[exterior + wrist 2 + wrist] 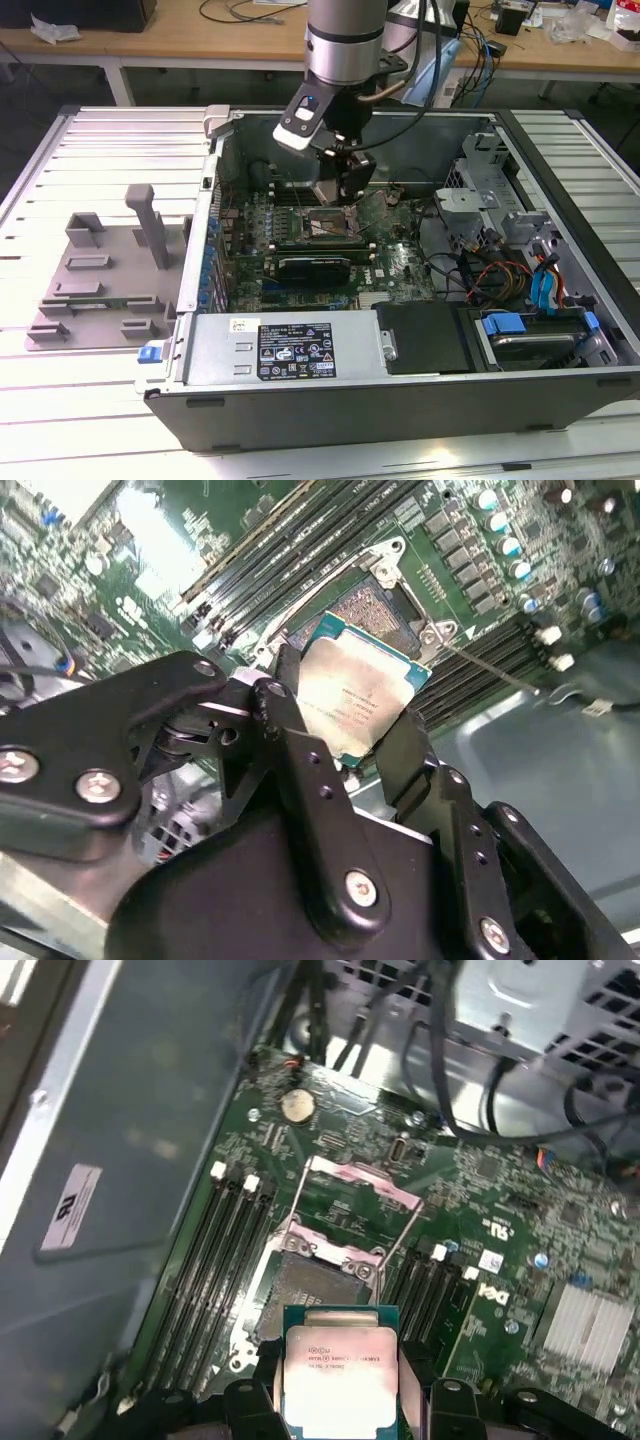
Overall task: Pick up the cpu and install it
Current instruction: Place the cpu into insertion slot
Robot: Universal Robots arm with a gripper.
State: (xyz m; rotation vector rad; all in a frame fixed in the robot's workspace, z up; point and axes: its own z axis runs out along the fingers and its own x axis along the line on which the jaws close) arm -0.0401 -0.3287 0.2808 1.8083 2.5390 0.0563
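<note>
Far to the exterior view's left, the tray [95,290] sits outside the case [400,410], well apart from the gripper [338,190], which hangs over the board [400,262] in the middle of the case. Its fingers [290,730] are clamped on two opposite edges of the cpu [362,695], whose metal lid faces the cameras in both wrist views. The open socket [312,1290] lies just beneath and slightly ahead of the cpu, toward the raised frame [352,1182], edges looking clearly turned from the cpu's; the cpu seems held above it, not yet seated.
</note>
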